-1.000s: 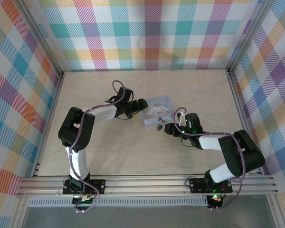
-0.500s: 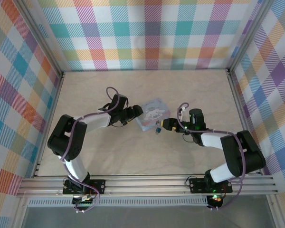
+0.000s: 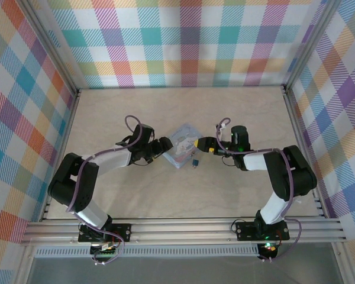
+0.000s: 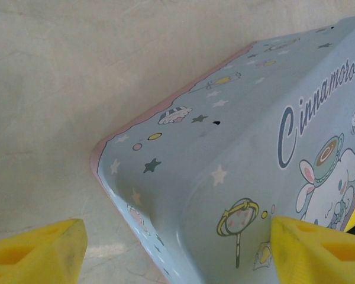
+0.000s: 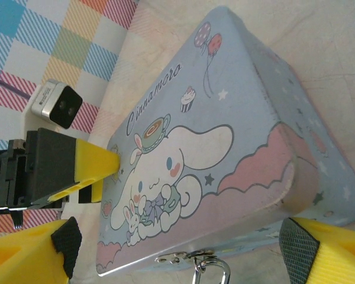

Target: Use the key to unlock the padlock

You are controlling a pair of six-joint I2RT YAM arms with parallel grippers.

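Note:
The tiny dark blue padlock (image 3: pixel 196 161) hangs at the near edge of the pale blue cartoon-printed tin (image 3: pixel 182 142). Its thin metal shackle (image 5: pixel 212 271) is hooked through the tin's hasp in the right wrist view. I cannot make out the key. My left gripper (image 3: pixel 167 145) is open at the tin's left corner (image 4: pixel 165 195), one yellow finger (image 4: pixel 319 248) against the tin. My right gripper (image 3: pixel 200 144) is open at the tin's right side, its fingers (image 5: pixel 29 254) spread less wide than the tin's near edge (image 5: pixel 236 207).
The tin lies turned cornerwise on the beige table (image 3: pixel 136 112). Plaid walls (image 3: pixel 183 41) and metal rails close in the table on three sides. Both arms reach inward low over the table's middle.
The tin has slid left and nearer and turned cornerwise. My left gripper drew back down-left with it, and my right gripper moved up-left against its right side.

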